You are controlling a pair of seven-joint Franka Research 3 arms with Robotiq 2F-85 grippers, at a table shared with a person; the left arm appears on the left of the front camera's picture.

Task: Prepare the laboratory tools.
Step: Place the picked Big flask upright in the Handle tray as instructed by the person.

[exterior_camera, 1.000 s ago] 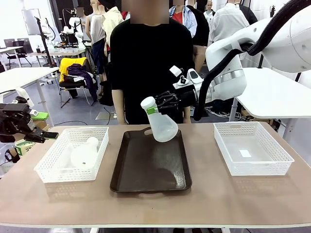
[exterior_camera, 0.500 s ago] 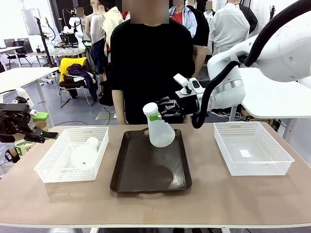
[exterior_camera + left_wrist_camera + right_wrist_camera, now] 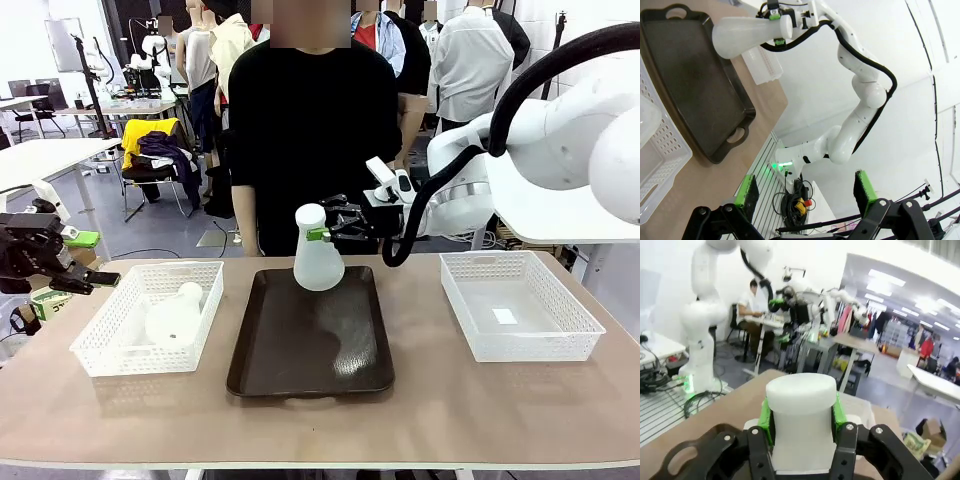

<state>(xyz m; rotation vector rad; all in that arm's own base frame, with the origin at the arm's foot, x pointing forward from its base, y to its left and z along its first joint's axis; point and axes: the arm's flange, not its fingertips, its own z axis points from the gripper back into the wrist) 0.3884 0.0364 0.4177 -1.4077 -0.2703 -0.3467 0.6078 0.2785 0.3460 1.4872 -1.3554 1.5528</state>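
A frosted-white flask (image 3: 318, 262) stands upright over the far end of the dark brown tray (image 3: 310, 350). My right gripper (image 3: 325, 234) is shut on its neck; I cannot tell whether its base touches the tray. In the right wrist view the green pads (image 3: 766, 417) clamp the white neck (image 3: 801, 410). A second flask (image 3: 176, 318) lies on its side in the left white basket (image 3: 100, 355). My left gripper (image 3: 98, 279) hangs open and empty just off that basket's left side. The left wrist view has its green pads (image 3: 747, 192) wide apart, with the held flask (image 3: 740, 35) beyond the tray (image 3: 690, 80).
Another white mesh basket (image 3: 520, 345) sits at the right of the table, holding just a small white slip. A person in black (image 3: 310, 130) stands at the far edge behind the tray. Bare tabletop (image 3: 320, 425) runs along the near edge.
The right gripper has turned the flask from tilted to upright and kept it at about the same height over the tray's far end. The left arm has stayed still.
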